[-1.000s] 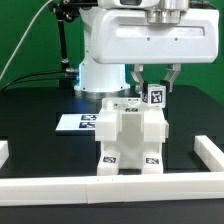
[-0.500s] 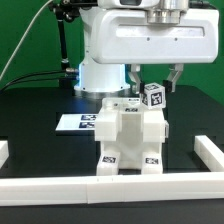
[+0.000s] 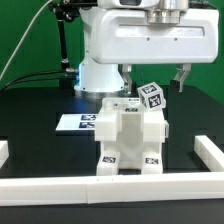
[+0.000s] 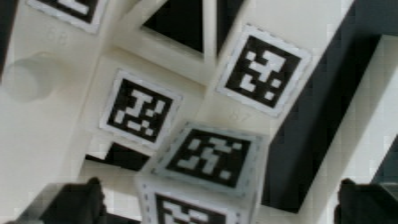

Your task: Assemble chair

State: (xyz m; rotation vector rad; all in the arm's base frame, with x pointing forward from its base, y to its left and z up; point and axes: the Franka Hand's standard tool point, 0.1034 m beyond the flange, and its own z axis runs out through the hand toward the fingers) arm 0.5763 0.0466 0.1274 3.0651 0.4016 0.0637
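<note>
- End effector (image 3: 155,78) hangs at top middle, spread wide apart, gripping nothing.
- Small matte white plastic chair (image 3: 130,140) stands mid-frame on black counter (image 3: 40,135), its top tagged block (image 3: 150,96) tilted.

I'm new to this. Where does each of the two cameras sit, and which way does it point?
Exterior view: off the arm, looking across the black table and the chair toward the robot's base; it shows the white arm and its spread fingers.
Wrist view: on the wrist, looking along the fingers at the chair from close up; only the dark fingertips show.
Shared: both see the fingers and the chair's black-and-white tags.
</note>
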